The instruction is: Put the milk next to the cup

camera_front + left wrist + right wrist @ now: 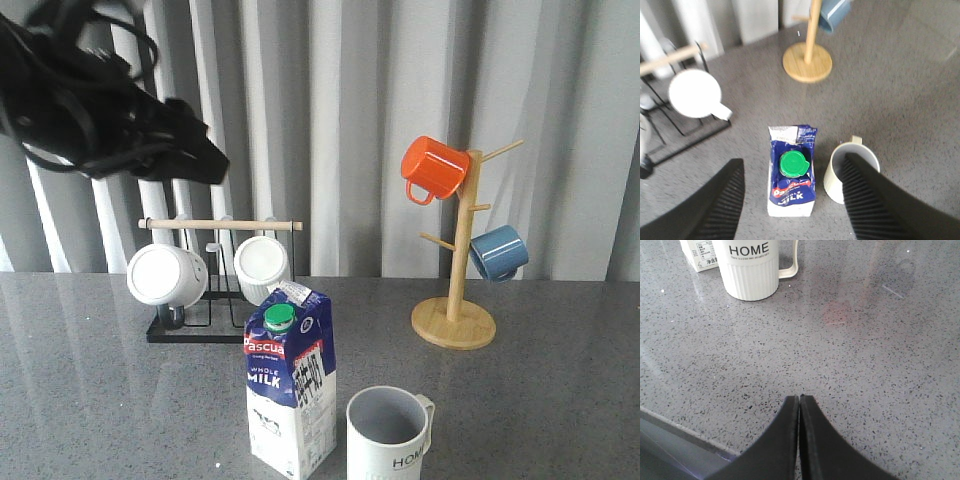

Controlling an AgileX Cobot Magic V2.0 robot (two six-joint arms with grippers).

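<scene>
The tall blue-and-white gable-top milk carton (290,385) stands upright on the grey speckled desk (540,400), just beside the off-white ribbed "HOME" mug (390,432) — apparently placed. The left end effector (792,200) hangs above, fingers spread; the right end effector (799,432) rests pressed together, idle.

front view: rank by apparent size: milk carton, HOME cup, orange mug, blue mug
1. milk carton, clearly largest.
2. HOME cup, cut by the frame edge.
3. orange mug.
4. blue mug, close to orange; both sit farther back.
</scene>
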